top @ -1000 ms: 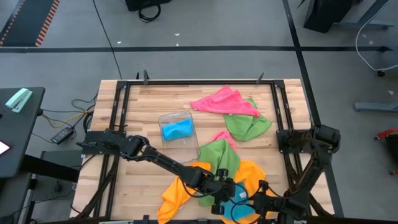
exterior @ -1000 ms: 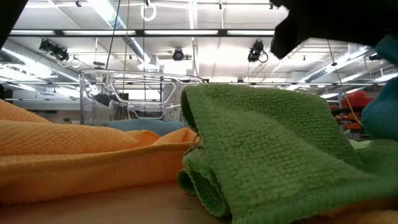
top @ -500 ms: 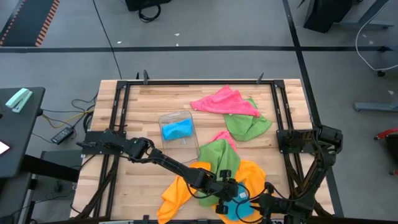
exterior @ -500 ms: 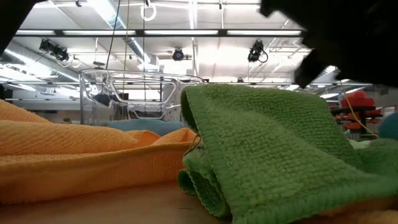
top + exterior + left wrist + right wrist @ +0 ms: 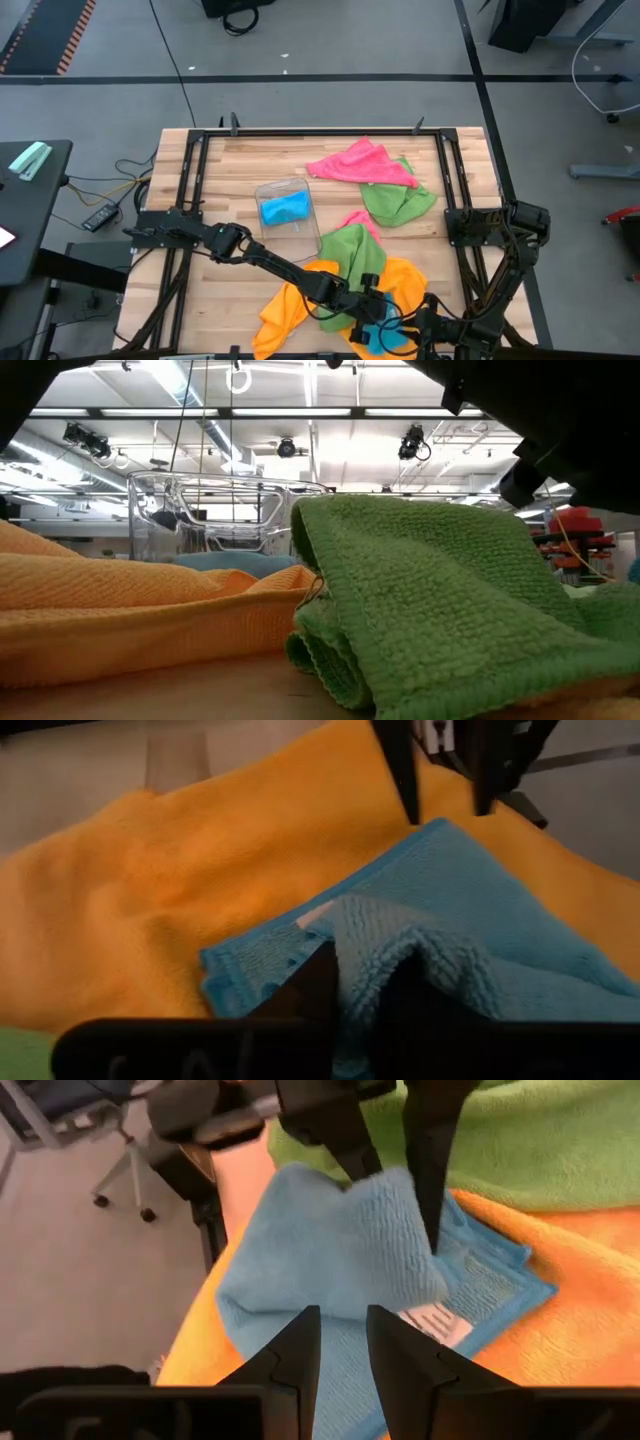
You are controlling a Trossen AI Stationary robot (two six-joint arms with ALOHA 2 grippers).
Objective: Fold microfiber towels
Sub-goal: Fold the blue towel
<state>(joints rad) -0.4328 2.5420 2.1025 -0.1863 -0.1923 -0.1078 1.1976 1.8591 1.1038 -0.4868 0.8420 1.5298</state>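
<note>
A sky-blue towel (image 5: 388, 338) lies on an orange towel (image 5: 300, 300) at the table's near edge. Its tag corner (image 5: 440, 1320) lies flat. My left gripper (image 5: 360, 970) reaches in from the left and is shut on a raised hump of the blue towel. My right gripper (image 5: 340, 1330) comes from the near right, its fingers apart and empty over the same towel's opposite side. A green towel (image 5: 430, 610) lies just behind, partly on the orange one. My left gripper pinches a raised fold of the blue towel (image 5: 365, 935) between its two fingers (image 5: 430, 1170), slanting down from the far left. The fold stands as a hump between the fingers. The rest of the towel lies on the orange towel. My right gripper has nothing between its narrowly set fingers, just above the blue towel's near-right part (image 5: 340, 1305), slanting down from the near right. Its fingertips are in plain view. The cloth there sits low over the orange towel, slack toward the hump.
A clear tray (image 5: 288, 208) holding another blue towel stands at mid-table. A pink towel (image 5: 360, 162) and a second green towel (image 5: 400, 200) lie at the far right. A dark arm (image 5: 560, 420) fills the low view's upper right.
My left gripper has sunk and moved to the right with the blue towel's fold. The towel, which had hung higher at the low view's right edge, has come down onto the orange towel. My right gripper has rolled in place.
</note>
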